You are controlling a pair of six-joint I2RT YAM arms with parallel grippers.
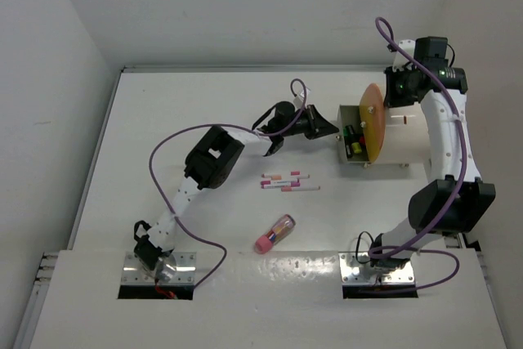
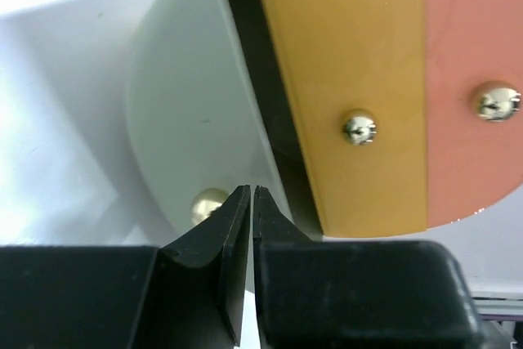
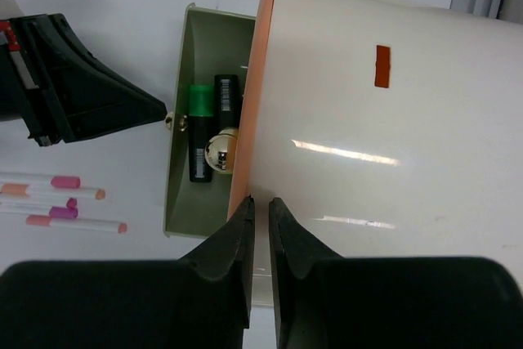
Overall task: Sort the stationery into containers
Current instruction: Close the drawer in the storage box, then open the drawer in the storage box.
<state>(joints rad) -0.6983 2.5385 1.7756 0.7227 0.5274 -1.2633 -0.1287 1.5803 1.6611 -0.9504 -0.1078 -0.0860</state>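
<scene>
The drum (image 1: pixel 409 140) lies on its side, orange face (image 1: pixel 373 116) leftward; left gripper (image 2: pixel 252 190) and right gripper (image 3: pixel 260 200) nearly together.

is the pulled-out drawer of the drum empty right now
No, in the right wrist view the drawer holds a green-topped battery and a black one side by side.

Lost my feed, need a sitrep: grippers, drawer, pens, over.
Left gripper shut, empty, at open drawer. Right gripper shut over drum. Pens, tube unsorted. Nothing blocking.
</scene>
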